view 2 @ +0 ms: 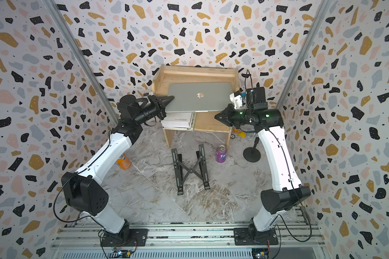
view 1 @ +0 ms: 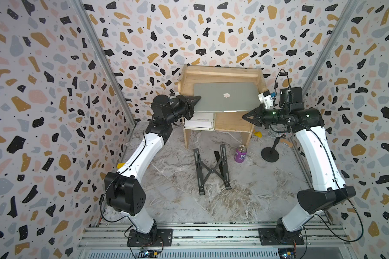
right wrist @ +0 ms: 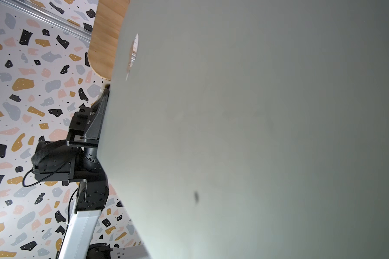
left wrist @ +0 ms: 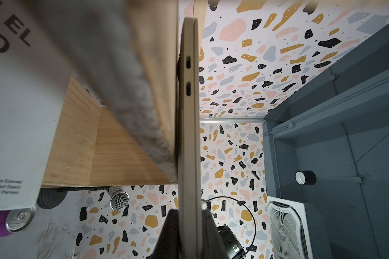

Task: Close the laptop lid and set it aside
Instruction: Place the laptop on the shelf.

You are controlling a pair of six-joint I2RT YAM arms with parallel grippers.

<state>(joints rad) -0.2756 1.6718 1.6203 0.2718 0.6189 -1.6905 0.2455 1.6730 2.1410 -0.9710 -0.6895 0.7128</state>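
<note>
Terrazzo-print walls box in a marble tabletop, and at the back stands a wooden shelf with the laptop lying flat on its top deck. Its lid is down, logo up; the left wrist view shows the two halves meeting along a thin seam. The long axis runs side to side across the shelf, and the front edge overhangs the deck, above the white book on the lower level. The left gripper comes in along that axis and is clamped on the laptop's left short edge. The right gripper has its jaws together on nothing, just in front of and below the right front corner, apparently not touching. Closing looks done; what seems left is for the left jaws to part and back out sideways along the long axis, so the overhanging laptop is not dragged off
</note>
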